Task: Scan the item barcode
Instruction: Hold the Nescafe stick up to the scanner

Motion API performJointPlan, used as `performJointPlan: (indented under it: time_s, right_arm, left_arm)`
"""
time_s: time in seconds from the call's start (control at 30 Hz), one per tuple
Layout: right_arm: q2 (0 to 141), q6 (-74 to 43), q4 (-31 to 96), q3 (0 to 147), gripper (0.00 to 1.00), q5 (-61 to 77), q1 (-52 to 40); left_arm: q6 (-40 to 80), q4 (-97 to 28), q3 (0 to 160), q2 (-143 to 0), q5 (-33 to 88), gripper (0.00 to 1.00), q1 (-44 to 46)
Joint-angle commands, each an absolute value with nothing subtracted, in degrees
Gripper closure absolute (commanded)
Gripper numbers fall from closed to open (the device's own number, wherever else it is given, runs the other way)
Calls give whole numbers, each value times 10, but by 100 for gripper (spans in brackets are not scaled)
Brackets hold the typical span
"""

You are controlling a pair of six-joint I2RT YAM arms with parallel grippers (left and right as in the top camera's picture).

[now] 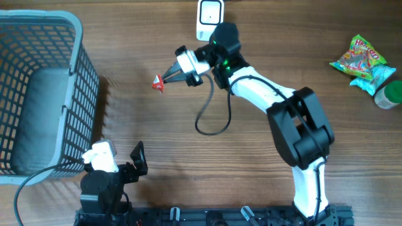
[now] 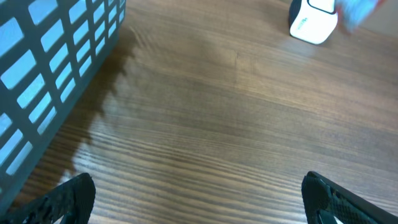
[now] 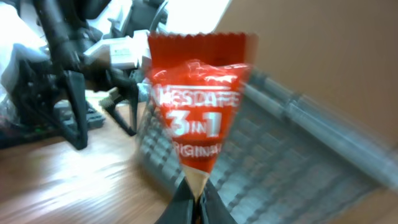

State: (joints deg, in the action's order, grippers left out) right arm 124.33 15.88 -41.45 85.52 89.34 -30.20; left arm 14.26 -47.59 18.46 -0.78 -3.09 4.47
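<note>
Red Nescafe sachet [image 3: 196,112] pinched upright between right jaws.

The red Nescafé 3 in 1 sachet [image 3: 196,106] is pinched at its narrow end by the right gripper [image 3: 194,198], its printed face toward the wrist camera. The white scanner [image 1: 210,14] stands on the table near its far edge, apart from the sachet.

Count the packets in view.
2. A red coffee sachet pinched in the right fingers, near the scanner; a green snack bag at the table's right edge. More may lie out of frame.
</note>
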Motion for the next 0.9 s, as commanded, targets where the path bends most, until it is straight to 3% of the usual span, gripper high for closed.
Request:
performJointPlan:
  time_s: [0.0,0.03,0.13,0.17,0.3,0.4,0.53,0.63,0.87]
  right_arm:
    - [1249,101,-152,850,96,885,-288]
    - [1249,21,-53,850,96,901,-283]
    - [1249,-217,0,850,95,839,-283]
    - [1249,-324,-17,850,96,755,-286]
    - [1249,-477,-117,855,95,542,-279]
    - [1249,-610,-129,880,96,279,-270]
    - [1259,-680,-126,939,95,108,-269]
    - [1303,-714,-41,1040,95,27,-265]
    - [1413,-855,5,1133,95,49,-235]
  left_arm:
    - [140,-475,182,-4,-30,0,43]
    - [140,-475,182,-4,-30,0,43]
    - [140,-475,182,-4,-30,0,43]
    - [140,-475,182,-4,-30,0,43]
    - [140,-475,182,-4,-30,0,43]
    - [140,-475,182,-4,-30,0,43]
    - [140,-475,182,-4,-30,0,43]
    - [140,-475,182,-4,-30,0,43]
    - [140,-475,182,-4,-30,0,43]
